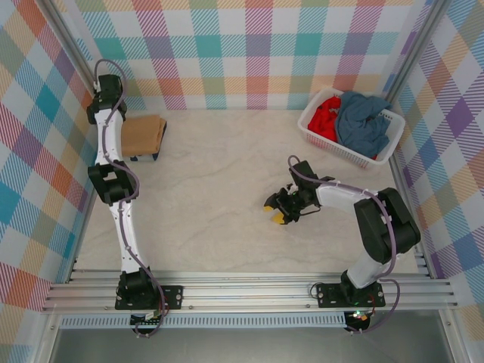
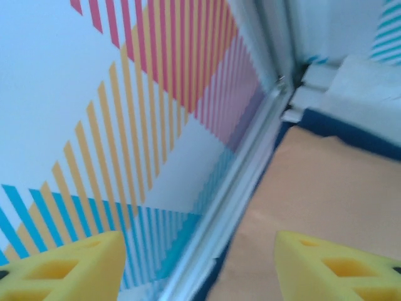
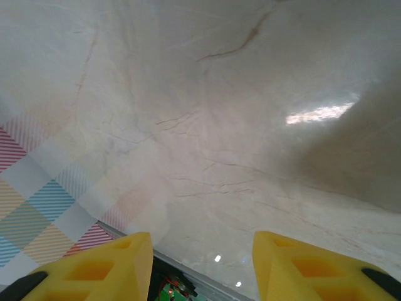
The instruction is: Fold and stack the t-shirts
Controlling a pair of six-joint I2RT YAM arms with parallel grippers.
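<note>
Stack: a folded tan t-shirt (image 1: 144, 134) lies at the far left of the table (image 1: 219, 174), close by the left wall. It rests on a navy t-shirt (image 1: 144, 157), whose dark edge shows beneath it.
Waiting shirts: a red t-shirt (image 1: 325, 117) and a grey-blue t-shirt (image 1: 363, 121) sit crumpled together in the white slatted basket (image 1: 344, 151) at the far right.
Step in hand: two shirts look folded and stacked, and no shirt lies on the open table. The job seems to sit between shirts, with the next one to be fetched from the basket.
Next move: it probably calls for the right arm to reach far and right to the basket. There it would pinch one shirt free of the other and bring it to the bare middle for spreading.
Left gripper (image 2: 200, 266): fingers spread wide, holding nothing. It hangs over the stack's left edge, with the wall rail (image 2: 244, 182) between the tips.
Right gripper (image 1: 274, 212): fingers spread, empty. It is low over the bare marbled tabletop right of centre, well apart from the basket.
</note>
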